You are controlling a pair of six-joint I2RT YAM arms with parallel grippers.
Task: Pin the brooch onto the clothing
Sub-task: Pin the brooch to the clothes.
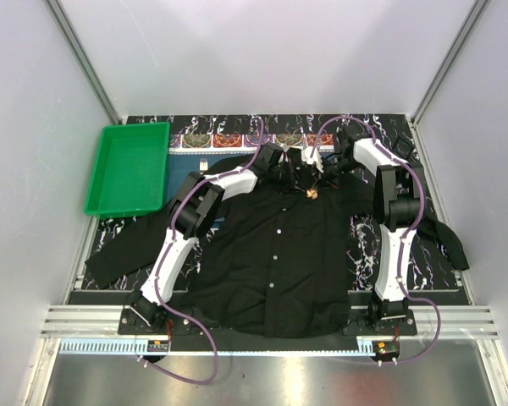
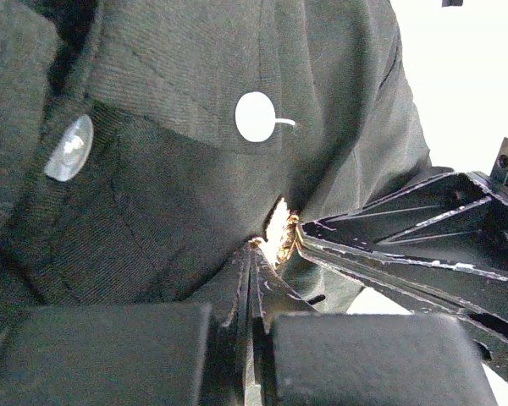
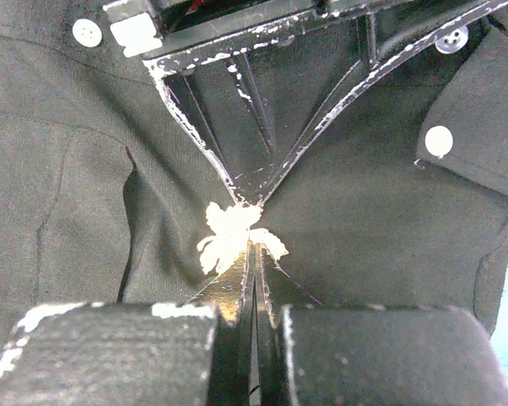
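The brooch (image 3: 230, 237) sits on the clothing (image 1: 271, 271), just below the collar. The left fingers (image 2: 234, 283) and the right fingers (image 3: 235, 283) are both clenched, and their tips touch the brooch from opposite sides. Which pair really pinches it, I cannot tell. I think one pair should steady the cloth while the other presses the brooch in slowly, so nothing bunches.

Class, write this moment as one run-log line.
left gripper: shut, tip at brooch | right gripper: shut, tip at brooch | brooch: on shirt front
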